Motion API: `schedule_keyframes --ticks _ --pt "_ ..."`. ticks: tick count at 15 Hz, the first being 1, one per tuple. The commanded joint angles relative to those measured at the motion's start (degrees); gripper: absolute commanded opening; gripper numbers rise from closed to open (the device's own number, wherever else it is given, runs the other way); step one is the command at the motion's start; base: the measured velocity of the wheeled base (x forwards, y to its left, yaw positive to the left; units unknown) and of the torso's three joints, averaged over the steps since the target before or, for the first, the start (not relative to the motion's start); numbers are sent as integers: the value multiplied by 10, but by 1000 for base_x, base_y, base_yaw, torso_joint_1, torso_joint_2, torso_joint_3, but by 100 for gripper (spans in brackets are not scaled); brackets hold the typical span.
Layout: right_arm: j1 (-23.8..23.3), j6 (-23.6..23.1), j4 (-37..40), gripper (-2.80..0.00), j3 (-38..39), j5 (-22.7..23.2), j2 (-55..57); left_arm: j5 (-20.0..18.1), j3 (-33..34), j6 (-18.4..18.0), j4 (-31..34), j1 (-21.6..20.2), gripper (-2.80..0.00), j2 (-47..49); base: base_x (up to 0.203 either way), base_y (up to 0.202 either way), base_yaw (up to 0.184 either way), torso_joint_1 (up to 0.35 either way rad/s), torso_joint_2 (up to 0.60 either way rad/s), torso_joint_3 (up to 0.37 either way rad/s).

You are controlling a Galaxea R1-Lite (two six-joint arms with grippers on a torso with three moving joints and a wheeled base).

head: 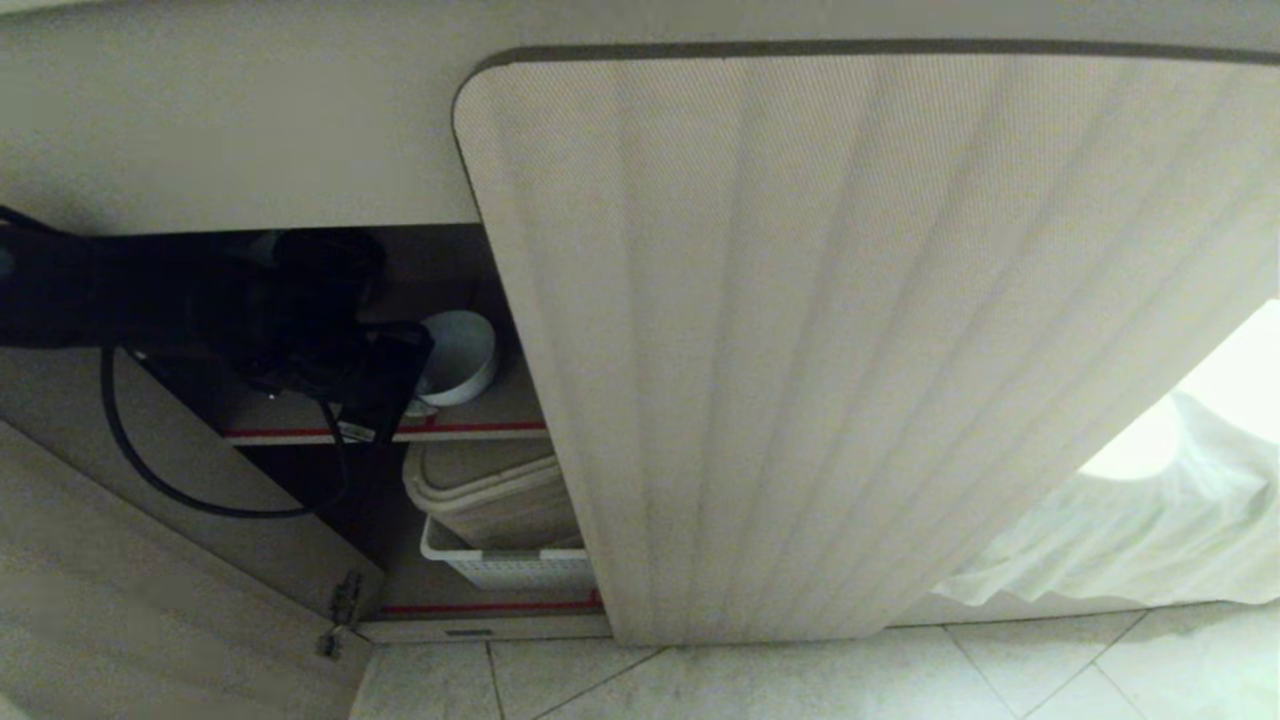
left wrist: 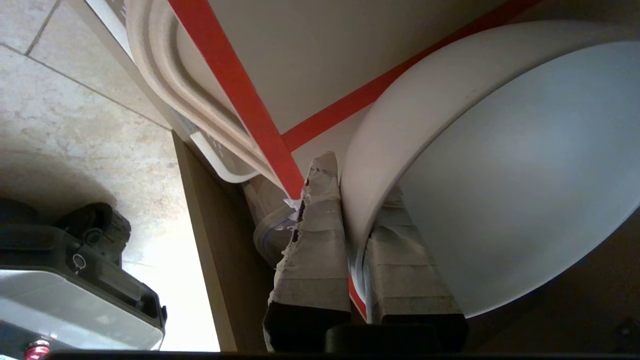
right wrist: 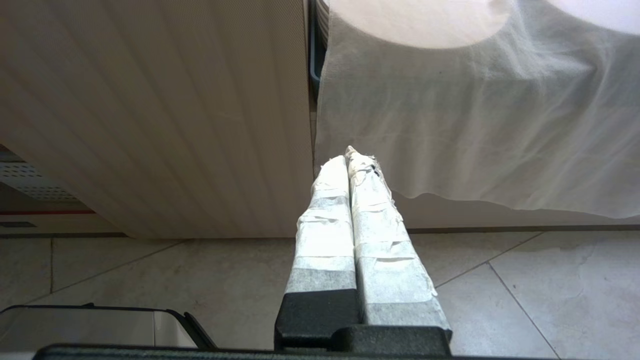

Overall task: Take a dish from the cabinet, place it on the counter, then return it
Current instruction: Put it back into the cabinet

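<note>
A low cabinet [head: 860, 340] with pale fluted doors is seen from above and in front, its left side standing open. The black left arm is stretched in level from the left edge of the head view, reaching into the opening above the upper brown shelf [head: 480, 412], whose front edge is lined with red tape. The left claw [left wrist: 350, 200] is pinched on the rim of a small white bowl [head: 458, 355]: one tape-wrapped finger [left wrist: 315, 235] is pressed on the outside wall and the other lies inside the bowl. The bowl is held tilted, its mouth turned partly sideways, at the front of the upper shelf; whether it rests on the shelf cannot be told. Below, on the lower shelf, a white perforated basket [head: 510, 568] holding beige trays is seen. The right claw [right wrist: 350, 160] is pressed together and empty, held low above the tiled floor [right wrist: 500, 285], pointing at the closed door and a white cloth [right wrist: 475, 125] beside it.
</note>
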State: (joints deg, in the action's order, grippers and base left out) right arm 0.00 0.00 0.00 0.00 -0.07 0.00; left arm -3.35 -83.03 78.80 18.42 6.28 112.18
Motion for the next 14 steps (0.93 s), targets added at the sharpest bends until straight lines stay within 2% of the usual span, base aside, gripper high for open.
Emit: schedule_keyframes --ticks 1,2,4,14 --pt "0 0 0 -280 0 0 0 -1 -10 -3 8 0 -280 -1 0 0 0 0 0 0" --pt "0 1 0 -280 0 0 0 -1 -9 -19 14 1 -280 -1 0 0 0 0 0 0" --pt "1 0 0 -280 0 0 0 -1 -10 -29 20 1 -280 -2 0 0 0 0 0 0" --pt "0 1 0 -280 0 0 0 5 -32 -29 21 1 -280 -1 0 0 0 0 0 0"
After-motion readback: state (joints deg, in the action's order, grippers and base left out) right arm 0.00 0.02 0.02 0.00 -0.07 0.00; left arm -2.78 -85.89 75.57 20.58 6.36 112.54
